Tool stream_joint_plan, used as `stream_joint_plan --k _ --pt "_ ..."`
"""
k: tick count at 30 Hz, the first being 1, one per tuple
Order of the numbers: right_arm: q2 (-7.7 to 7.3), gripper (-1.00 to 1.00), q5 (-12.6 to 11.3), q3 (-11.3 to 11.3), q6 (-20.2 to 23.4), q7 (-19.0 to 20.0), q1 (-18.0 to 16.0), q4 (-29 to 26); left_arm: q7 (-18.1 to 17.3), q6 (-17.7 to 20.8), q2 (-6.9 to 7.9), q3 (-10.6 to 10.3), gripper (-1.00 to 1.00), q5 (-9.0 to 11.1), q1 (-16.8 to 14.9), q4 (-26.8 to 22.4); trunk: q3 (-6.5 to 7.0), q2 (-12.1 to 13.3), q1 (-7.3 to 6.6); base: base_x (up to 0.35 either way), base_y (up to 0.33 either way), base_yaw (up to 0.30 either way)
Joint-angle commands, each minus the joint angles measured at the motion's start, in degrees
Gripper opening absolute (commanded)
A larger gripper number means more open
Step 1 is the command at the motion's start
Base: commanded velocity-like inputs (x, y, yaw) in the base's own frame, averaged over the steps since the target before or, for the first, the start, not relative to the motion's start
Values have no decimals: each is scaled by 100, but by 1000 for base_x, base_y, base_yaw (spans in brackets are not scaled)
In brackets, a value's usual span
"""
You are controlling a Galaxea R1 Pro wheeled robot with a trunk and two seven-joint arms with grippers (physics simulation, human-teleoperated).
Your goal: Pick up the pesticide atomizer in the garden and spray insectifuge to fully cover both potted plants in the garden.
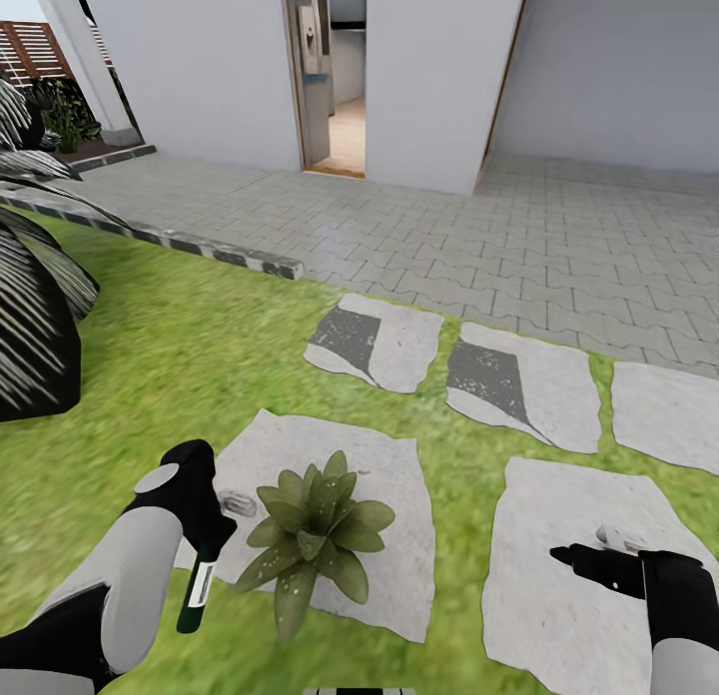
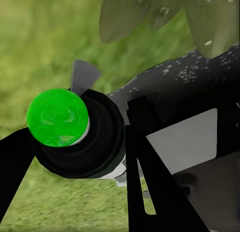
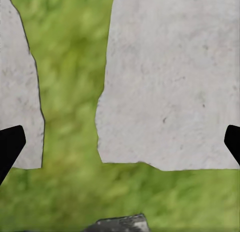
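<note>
My left gripper (image 1: 205, 543) is shut on the pesticide atomizer (image 1: 197, 587), a slim dark-green bottle with a white label, held with its base tilted down toward me. Its pale spray head (image 1: 237, 502) points at a potted plant (image 1: 315, 535), a low rosette of speckled green leaves on a grey stepping stone (image 1: 399, 495) in the garden lawn. In the left wrist view the atomizer (image 2: 57, 117) shows end-on between the black fingers (image 2: 145, 162), with the potted plant's leaves (image 2: 165, 12) beyond. My right gripper (image 1: 577, 555) hangs open over another stone (image 3: 170, 77), nothing between its fingertips.
A big striped-leaf plant (image 1: 30, 316) stands close on the left. More stepping stones (image 1: 379, 341) lead to a paved terrace (image 1: 499, 226) behind a kerb (image 1: 200, 246). A white house wall with an open doorway (image 1: 335, 86) closes the back. A wooden fence (image 1: 30, 51) shows far left.
</note>
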Motion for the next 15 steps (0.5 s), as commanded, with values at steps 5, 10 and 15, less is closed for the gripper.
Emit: stream_joint_plan --k 5,10,15 --pt "2 100 60 -13 4 66 -6 -7 -44 61 -5 44 -100 -57 -5 482 -5 -2 -1 0 0 0" --pt "2 100 60 -7 4 66 -6 -5 -37 53 25 53 -100 -51 -3 680 -12 -2 -1 0 0 120" --pt "8 100 66 1 5 66 -6 7 -41 61 30 78 -100 -51 57 698 -28 -2 -1 -64 -37 235"
